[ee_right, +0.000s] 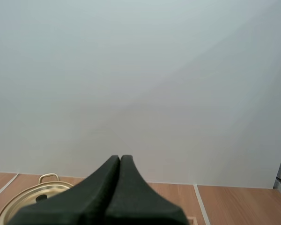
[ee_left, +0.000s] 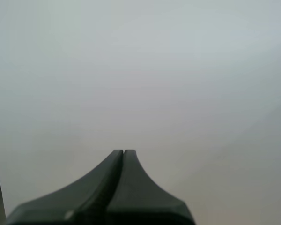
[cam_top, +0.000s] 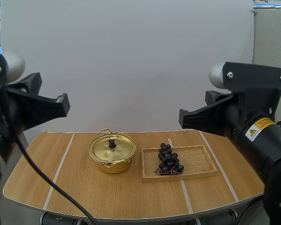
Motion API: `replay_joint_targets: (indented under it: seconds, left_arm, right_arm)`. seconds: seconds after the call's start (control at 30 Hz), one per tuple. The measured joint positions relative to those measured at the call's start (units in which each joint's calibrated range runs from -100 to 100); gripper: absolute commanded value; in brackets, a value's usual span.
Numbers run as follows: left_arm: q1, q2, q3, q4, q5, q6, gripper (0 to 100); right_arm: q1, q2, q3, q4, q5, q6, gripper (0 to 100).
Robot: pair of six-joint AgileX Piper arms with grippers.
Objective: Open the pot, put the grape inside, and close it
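A gold pot stands on the wooden table, its lid on, with a black knob on top. To its right a bunch of dark grapes lies in a wooden tray. My left gripper is shut, its fingers one dark wedge against a plain white wall. My right gripper is shut too, raised high above the table, with the pot beyond its fingers. Both arms are held up at the sides in the high view.
The table has pale stripes running front to back and a rounded front edge. A white wall stands behind it. Bare wood lies left of the pot and in front of the tray.
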Motion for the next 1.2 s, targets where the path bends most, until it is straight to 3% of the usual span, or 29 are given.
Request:
replay_joint_targets:
  seconds: [0.27,0.3,0.43,0.8,1.2]
  left_arm:
    - [0.0,0.0,-2.76,0.0,9.58,2.51,1]
    - [0.0,0.0,-2.9,0.0,11.31,2.83,1]
    - [0.0,12.02,-2.92,0.0,20.87,4.47,1]
    - [0.0,31.78,-2.92,-0.2,21.37,6.41,1]
    - [0.0,48.14,-2.92,-5.87,21.06,11.01,1]
  right_arm:
    - [0.0,0.0,-3.83,0.0,8.74,0.0,0]
    - [0.0,0.36,-5.69,0.0,15.68,0.0,0]
    - [0.0,5.49,-7.26,0.0,21.78,0.0,0]
    - [0.0,23.24,-7.26,0.0,24.6,0.0,0]
    - [0.0,36.22,-7.26,0.0,27.4,0.0,0]
